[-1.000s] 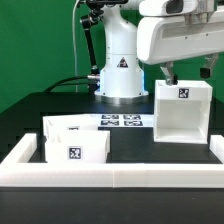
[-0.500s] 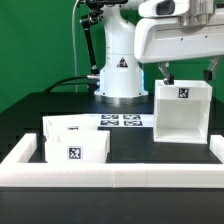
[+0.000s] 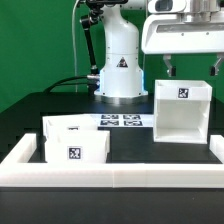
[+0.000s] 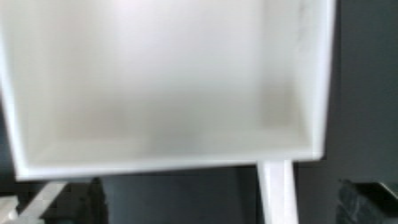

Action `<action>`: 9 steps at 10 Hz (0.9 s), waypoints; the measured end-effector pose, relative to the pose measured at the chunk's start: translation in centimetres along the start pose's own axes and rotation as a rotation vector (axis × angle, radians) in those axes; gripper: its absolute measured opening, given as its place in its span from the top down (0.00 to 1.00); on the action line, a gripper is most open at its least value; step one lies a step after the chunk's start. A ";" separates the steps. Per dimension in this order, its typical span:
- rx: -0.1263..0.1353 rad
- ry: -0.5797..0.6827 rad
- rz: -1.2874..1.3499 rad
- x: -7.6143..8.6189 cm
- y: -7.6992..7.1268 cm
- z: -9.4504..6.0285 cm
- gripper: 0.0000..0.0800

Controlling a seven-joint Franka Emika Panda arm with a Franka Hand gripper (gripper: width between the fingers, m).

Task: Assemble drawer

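The tall white plastic box-like case (image 3: 182, 110) is seen standing upright on the black desk (image 3: 130, 145), its open side turned upward and a black-and-white square tag shown on its front wall. The tool (image 3: 191, 70) is held just past one edge of the case, clear of its top edge. Its two dark fingers (image 3: 168, 67) are spread wide, roughly as far apart as the case's side walls, and nothing is pinched between them. This placement is judged to suit either a descent onto a wall of the case or a move away from it; which of the two is meant cannot be told.

In the wrist view the hollow interior of the case (image 4: 169, 90) is looked into at a slant, and the tool is not centred over the opening. The fingertips cannot be made out with certainty there.

Two small low white plastic trays (image 3: 76, 148) are set well apart from the case, toward the exterior view's left of it, one just behind the other and both untouched. They are judged to be waiting for insertion, so the task is far from done. The marker board (image 3: 125, 122) lies flat between the case and the trays, slightly behind them. The long low white border rail (image 3: 120, 172) runs in front of the case, probably to keep parts from sliding off.
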State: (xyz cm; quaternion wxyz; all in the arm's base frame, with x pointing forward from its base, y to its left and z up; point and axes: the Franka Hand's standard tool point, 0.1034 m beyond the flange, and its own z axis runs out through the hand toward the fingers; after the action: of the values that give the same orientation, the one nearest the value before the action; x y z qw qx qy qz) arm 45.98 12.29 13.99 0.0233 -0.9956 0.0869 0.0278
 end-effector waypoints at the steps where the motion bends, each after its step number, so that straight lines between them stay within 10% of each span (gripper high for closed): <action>1: 0.002 0.007 -0.013 -0.8 -0.8 0.4 0.19; 7: 0.002 -0.003 -0.015 -3.2 -2.2 3.6 0.19; 9: -0.001 -0.009 -0.021 -3.2 -1.7 3.9 0.59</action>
State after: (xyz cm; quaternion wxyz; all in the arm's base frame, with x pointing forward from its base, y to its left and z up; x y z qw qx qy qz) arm 42.92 14.67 10.38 0.0236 -0.9963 0.0762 0.0321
